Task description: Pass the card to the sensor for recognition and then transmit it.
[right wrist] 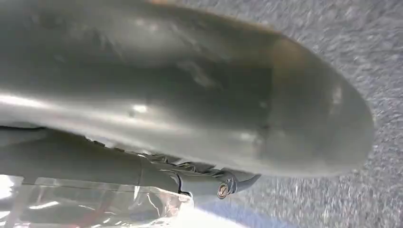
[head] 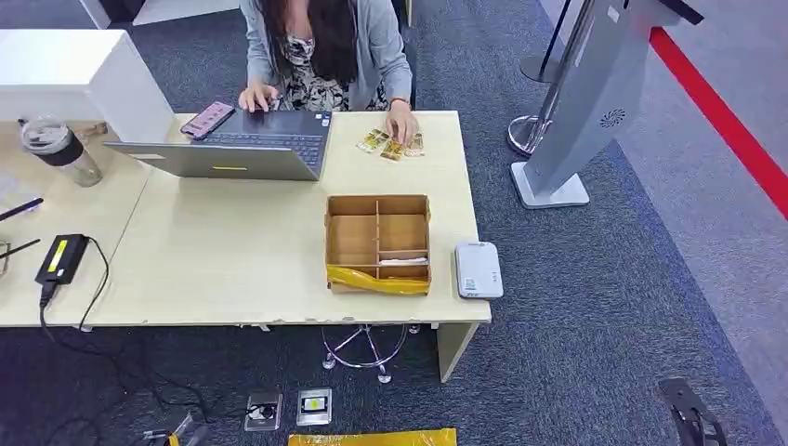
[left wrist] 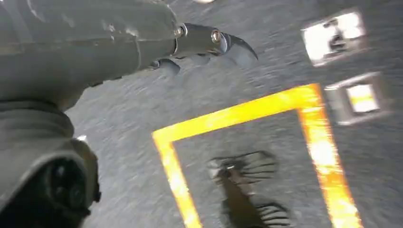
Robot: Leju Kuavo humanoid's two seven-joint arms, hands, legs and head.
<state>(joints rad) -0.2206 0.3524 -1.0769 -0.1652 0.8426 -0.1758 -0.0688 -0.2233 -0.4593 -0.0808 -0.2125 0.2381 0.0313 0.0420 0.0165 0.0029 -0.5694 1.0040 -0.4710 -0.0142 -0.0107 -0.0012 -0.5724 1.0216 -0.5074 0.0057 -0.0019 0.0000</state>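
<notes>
On the pale wooden table (head: 232,269) stands a brown cardboard box with dividers (head: 377,243), its near edge wrapped in yellow tape. A thin white card (head: 403,262) lies in the box's near right compartment, just behind the taped edge. Just beside the box, to its right at the table's corner, lies a white flat rectangular sensor (head: 478,269).

Across the table a person in a grey cardigan (head: 325,46) sits at an open grey laptop (head: 237,146), one hand on its keyboard beside a pink phone (head: 206,120). The person's other hand (head: 401,124) rests on a small spread of yellow-patterned cards (head: 391,144) near the far edge. A clear tumbler with a dark lid (head: 61,150) and a black power brick with a yellow label (head: 62,258) are on the adjoining table to the left. A tall grey kiosk stand (head: 581,102) rises from the dark carpet at the right.

In the left wrist view the robot's left hand (left wrist: 190,47) hangs over grey carpet marked with yellow floor tape (left wrist: 247,114); its dark fingers (left wrist: 237,45) hold nothing and look loosely apart, though the frame is blurred. In the right wrist view the right hand (right wrist: 209,180) is mostly hidden behind a grey cover, and I cannot tell whether it is released or clenched.
</notes>
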